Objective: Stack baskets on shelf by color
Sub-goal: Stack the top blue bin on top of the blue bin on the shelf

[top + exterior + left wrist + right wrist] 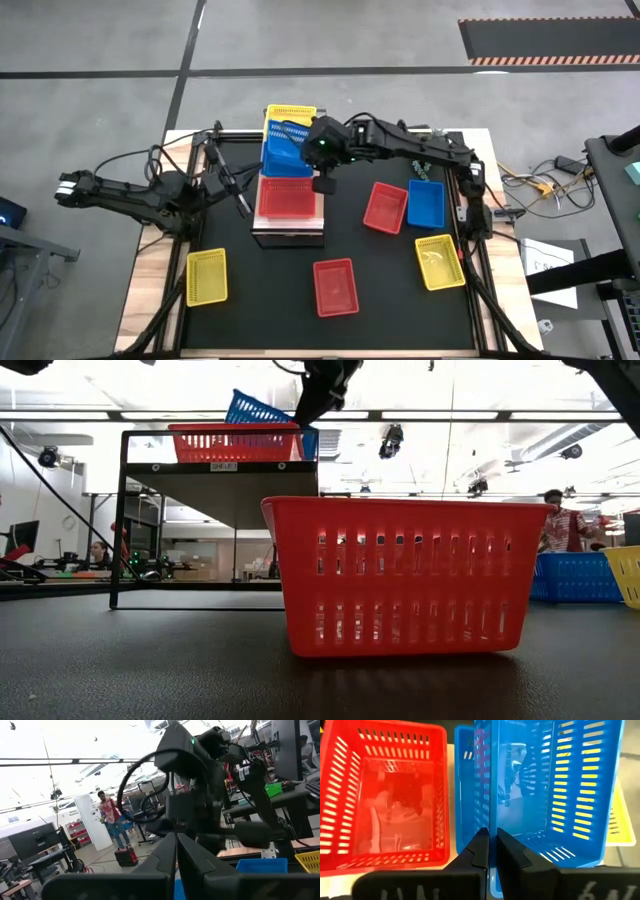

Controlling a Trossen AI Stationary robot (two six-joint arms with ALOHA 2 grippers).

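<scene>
The shelf (290,236) runs from near to far and carries a yellow basket (290,115) at its far end, a blue basket (465,795) in the middle and a red basket (290,197) at its near end. My right gripper (492,845) is shut on a second blue basket (555,785). That basket is tilted over the blue one on the shelf, and I cannot tell whether the two touch. My left gripper (176,845) is shut on nothing, left of the shelf and clear of it. My right gripper pinches the held blue basket's wall (489,822) on the side toward the red basket, one finger inside the basket and one outside. The fingers slant down at it from the table's right side. In the low view the basket (255,408) is tilted above the shelf top.
On the table lie a yellow basket (207,277) at the near left, a red basket (335,287) in front of the shelf, a red basket (385,207) and a blue basket (426,203) right of the shelf, and a yellow basket (440,262) at the near right.
</scene>
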